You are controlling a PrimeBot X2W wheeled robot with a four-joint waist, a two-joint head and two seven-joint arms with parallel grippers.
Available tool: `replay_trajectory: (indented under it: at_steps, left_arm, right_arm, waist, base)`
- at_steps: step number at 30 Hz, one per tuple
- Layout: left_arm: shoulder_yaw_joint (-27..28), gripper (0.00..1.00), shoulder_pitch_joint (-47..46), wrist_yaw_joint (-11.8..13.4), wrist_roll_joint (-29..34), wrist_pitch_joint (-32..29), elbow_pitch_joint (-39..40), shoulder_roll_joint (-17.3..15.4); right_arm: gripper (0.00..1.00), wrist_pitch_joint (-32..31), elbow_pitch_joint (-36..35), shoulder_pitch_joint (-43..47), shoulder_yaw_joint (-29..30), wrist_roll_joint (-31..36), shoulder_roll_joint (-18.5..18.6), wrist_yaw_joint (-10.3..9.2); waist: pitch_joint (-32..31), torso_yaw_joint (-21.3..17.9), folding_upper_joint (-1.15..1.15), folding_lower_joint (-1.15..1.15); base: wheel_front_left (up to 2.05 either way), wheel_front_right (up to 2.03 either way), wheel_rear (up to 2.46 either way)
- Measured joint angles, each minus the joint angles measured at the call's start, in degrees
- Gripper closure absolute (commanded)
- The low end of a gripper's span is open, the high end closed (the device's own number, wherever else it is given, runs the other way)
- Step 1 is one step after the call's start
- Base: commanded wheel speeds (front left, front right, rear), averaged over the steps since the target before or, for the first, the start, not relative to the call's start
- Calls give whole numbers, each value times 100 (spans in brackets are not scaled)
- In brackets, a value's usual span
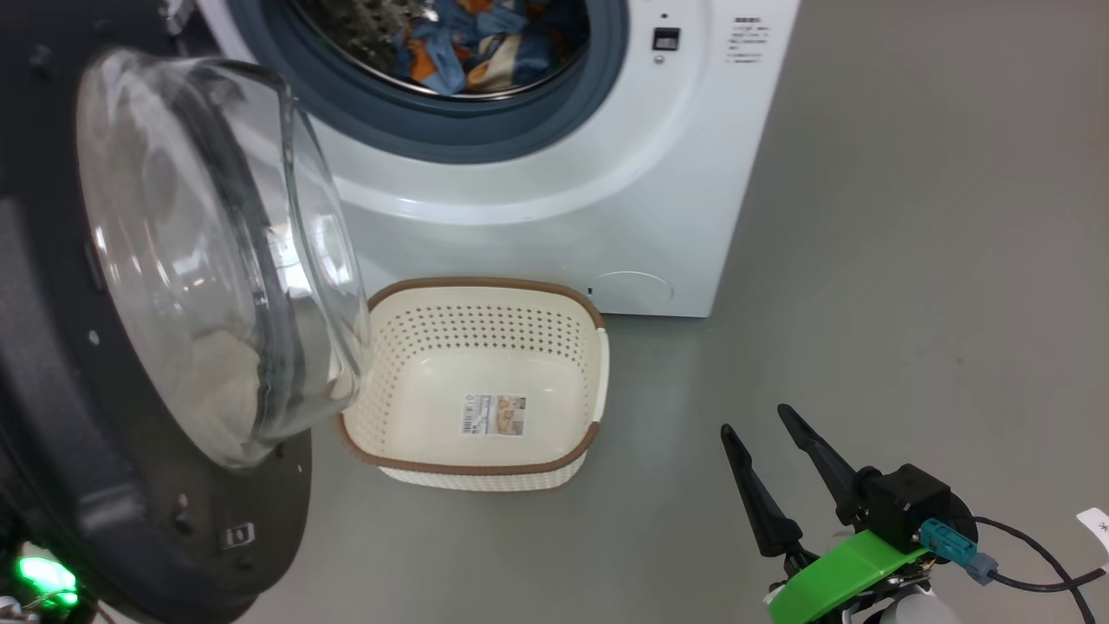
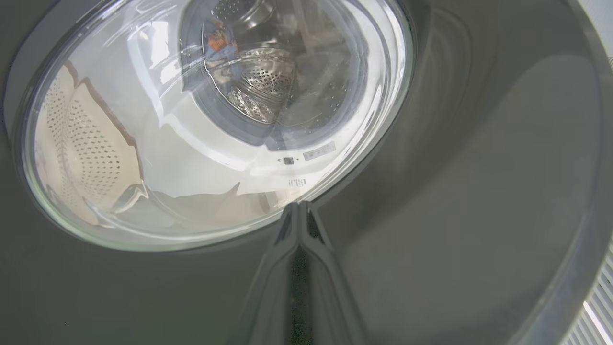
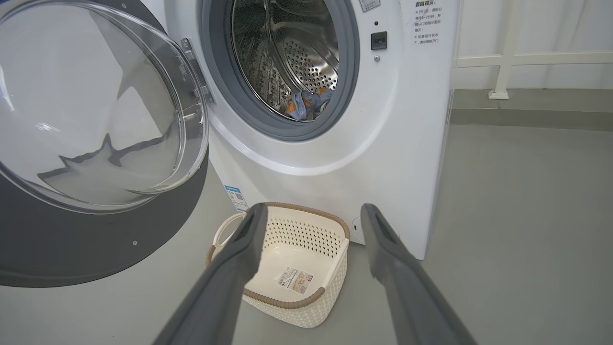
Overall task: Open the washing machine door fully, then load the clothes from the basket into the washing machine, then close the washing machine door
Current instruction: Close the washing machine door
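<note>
- Black and glossy around a bulging clear glass bowl, the large round washing machine door (image 1: 186, 260) stands swung open at the left of my head view, hinged to the machine's left side.
- I see the big white boxy front-loading washing machine (image 1: 554, 199) straight ahead, its grey rubber gasket (image 1: 433, 130) ringing the mouth of the perforated steel drum (image 3: 297, 48).
- I can make out the clothes (image 1: 468, 52), soft light-blue fabric printed with orange-brown figures, lying in the bottom of the drum just behind the gasket.
- I find the small cream-white perforated plastic basket (image 1: 485, 334) with its brown woven-look rim on the grey floor (image 1: 910, 260), just in front of the machine; its left edge sits under the door's glass bowl, and the paper label (image 1: 494, 414) shows on its bare bottom.
- My left gripper (image 2: 299, 205) has its two fingers pressed together with nothing between them, tips right at the lower edge of the glass on the door's outer face; I cannot tell whether they touch it.
- My right gripper (image 1: 755, 419) is spread wide and holds nothing, hanging over the floor to the right of the basket and pointing toward the machine.
</note>
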State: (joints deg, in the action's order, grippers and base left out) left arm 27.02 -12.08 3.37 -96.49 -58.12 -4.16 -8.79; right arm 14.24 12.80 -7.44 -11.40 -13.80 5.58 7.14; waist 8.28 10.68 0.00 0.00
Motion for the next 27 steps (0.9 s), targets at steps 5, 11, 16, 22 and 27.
replay_trajectory:
  at_steps: [5,11,16,22,27]
  left_arm:
    - [-107,100,26,-1,-20,-30,188,223]
    - [-250,100,104,-24,-43,32,404,433]
    - [-492,100,124,-265,-45,282,467,582]
    - [-888,100,58,-527,13,656,346,647]
    - [-1156,100,-238,-735,32,1102,12,682]
  right_arm:
    - [0,0,12,-1,44,-9,-43,0]
    - [0,2,8,-1,100,-41,-71,0]
    - [0,4,0,-1,114,-41,-96,0]
    - [0,4,-11,-1,157,-41,-146,0]
    - [0,5,-16,-1,223,-41,-163,0]
  waist:
    - [11,-263,0,0]
    - [3,-550,0,0]
    - [-10,-830,0,0]
    - [-23,-1153,0,0]
    - [-29,-1448,0,0]
  base:
    - [0,0,0]
    - [0,0,0]
    - [0,0,0]
    - [0,0,0]
    - [0,0,0]
